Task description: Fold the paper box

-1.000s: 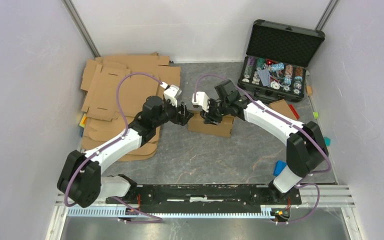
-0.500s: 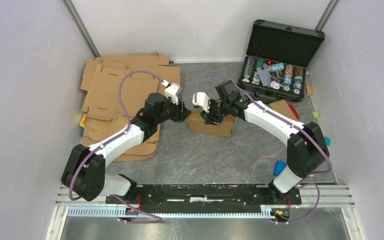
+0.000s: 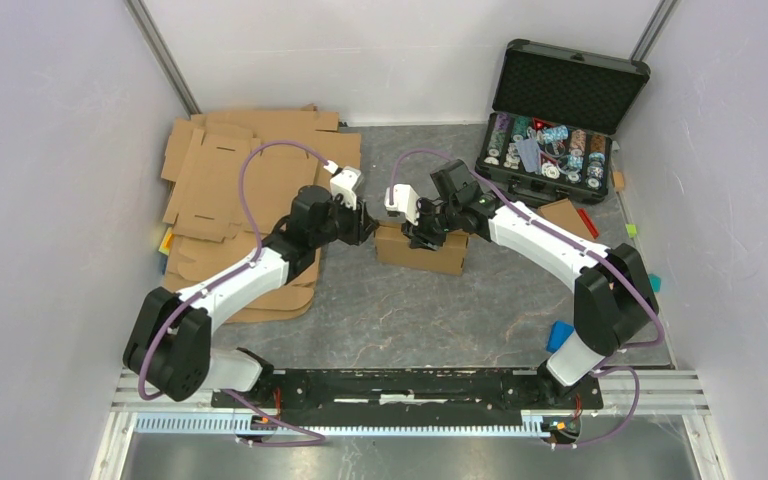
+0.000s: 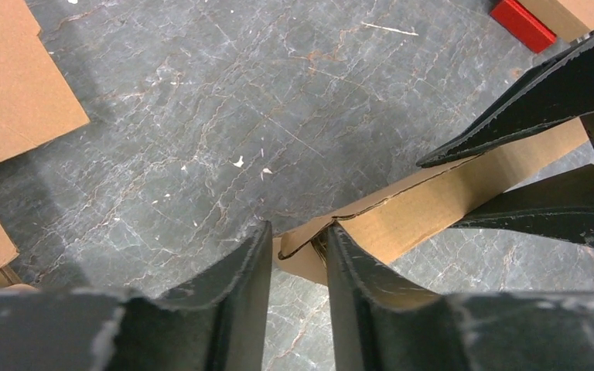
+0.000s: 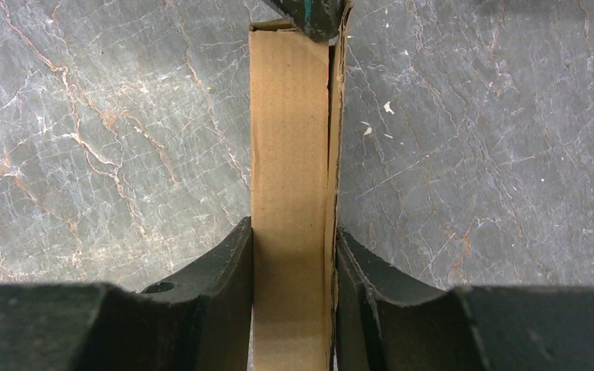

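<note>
Paper box (image 3: 430,256) pinched by right claw (image 5: 292,233), left claw (image 4: 298,232) closing on corner, clear only from wrists

Surroundings on the grey marbled table (image 3: 410,310)

A stack of overlapping flat cardboard blanks (image 3: 210,180) lies at the far left, with small coloured pieces (image 3: 166,240) showing at its left edge. A black hard case (image 3: 570,90) stands open at the far right, lid upright, its tray holding rows of poker chips (image 3: 550,145). Near the case lie a loose cardboard piece (image 3: 563,215), a red block (image 3: 588,222), a green block (image 3: 631,229), a teal block (image 3: 654,284) and a blue block (image 3: 559,334).
</note>
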Motion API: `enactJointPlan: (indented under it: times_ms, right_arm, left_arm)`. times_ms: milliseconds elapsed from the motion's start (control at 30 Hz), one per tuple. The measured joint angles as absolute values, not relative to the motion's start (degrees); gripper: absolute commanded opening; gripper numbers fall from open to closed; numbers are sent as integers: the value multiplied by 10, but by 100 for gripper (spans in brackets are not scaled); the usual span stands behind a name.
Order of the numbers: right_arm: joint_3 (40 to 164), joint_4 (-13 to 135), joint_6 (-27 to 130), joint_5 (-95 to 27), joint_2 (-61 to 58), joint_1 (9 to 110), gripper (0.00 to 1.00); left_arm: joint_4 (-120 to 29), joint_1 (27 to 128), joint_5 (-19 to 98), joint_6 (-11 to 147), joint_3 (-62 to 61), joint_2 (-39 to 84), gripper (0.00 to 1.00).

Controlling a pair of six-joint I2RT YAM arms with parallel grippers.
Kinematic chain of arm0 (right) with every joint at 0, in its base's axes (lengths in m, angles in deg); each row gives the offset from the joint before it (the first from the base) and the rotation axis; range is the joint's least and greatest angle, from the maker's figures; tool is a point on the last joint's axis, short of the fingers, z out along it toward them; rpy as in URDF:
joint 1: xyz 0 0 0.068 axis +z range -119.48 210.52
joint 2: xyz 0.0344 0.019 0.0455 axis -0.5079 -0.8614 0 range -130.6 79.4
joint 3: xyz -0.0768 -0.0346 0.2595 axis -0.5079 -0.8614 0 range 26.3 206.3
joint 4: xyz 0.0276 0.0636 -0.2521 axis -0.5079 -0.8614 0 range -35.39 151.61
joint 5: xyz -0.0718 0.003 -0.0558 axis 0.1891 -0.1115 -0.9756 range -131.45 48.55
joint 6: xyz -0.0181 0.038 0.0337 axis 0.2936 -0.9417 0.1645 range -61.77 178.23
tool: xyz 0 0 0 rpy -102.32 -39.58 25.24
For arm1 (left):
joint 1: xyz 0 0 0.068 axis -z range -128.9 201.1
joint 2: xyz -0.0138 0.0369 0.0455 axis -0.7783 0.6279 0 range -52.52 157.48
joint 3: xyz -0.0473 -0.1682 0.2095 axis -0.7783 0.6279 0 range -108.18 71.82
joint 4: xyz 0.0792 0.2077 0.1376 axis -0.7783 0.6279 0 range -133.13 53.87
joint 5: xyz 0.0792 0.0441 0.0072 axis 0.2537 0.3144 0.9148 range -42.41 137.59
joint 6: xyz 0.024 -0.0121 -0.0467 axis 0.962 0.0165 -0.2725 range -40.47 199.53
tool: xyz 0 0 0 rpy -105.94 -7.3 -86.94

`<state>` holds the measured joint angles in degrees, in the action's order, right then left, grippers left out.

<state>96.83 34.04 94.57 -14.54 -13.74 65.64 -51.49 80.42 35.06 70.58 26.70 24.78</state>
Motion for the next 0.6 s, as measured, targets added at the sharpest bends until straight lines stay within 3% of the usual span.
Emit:
enactJointPlan:
  times_ms: [200,600]
  right_arm:
    - [968,341,946,-146,-137,656,34]
    - [968,341,945,-146,-138,656,33]
  left_arm:
    - [-503,804,354,706,258,256,27]
    - [-499,804,355,706,257,255,27]
